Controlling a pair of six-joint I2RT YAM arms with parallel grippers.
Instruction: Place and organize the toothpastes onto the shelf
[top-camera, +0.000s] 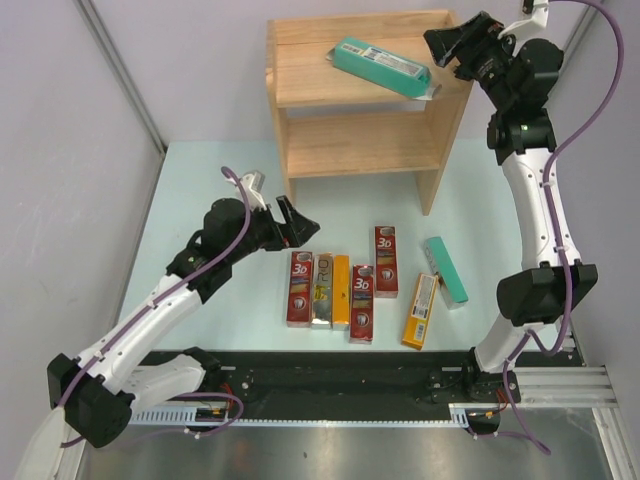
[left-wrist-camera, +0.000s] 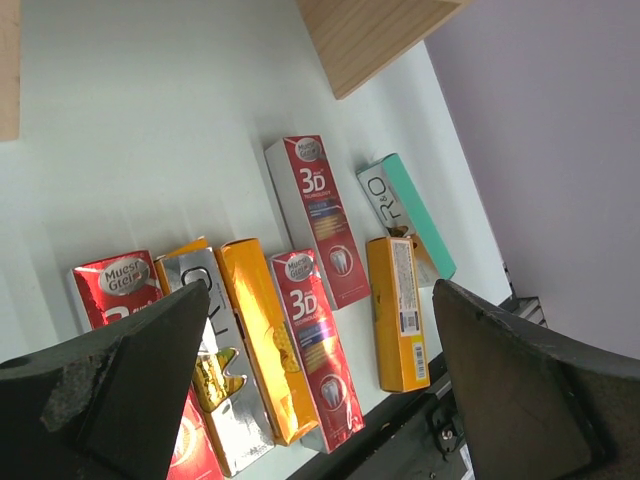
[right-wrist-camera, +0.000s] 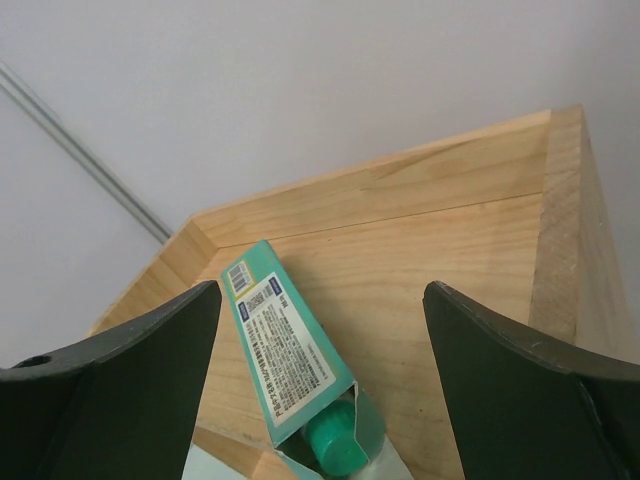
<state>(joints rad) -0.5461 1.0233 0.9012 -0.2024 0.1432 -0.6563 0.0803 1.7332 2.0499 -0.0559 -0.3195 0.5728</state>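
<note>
The right gripper (top-camera: 443, 52) is wide open and empty, just right of the green carton (top-camera: 380, 66), which lies slantwise on the shelf's (top-camera: 320, 80) top tier. The left gripper (top-camera: 298, 228), also wide open and empty, hovers just beyond the leftmost red carton (top-camera: 299, 288) on the table (top-camera: 200, 190). That carton's long axis runs near to far.

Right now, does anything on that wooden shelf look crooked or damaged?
Yes. The teal carton lies diagonally on the top tier of the shelf, not square to its edges. Its end flap is open, so the green tube cap pokes out near the shelf's edge.
</note>
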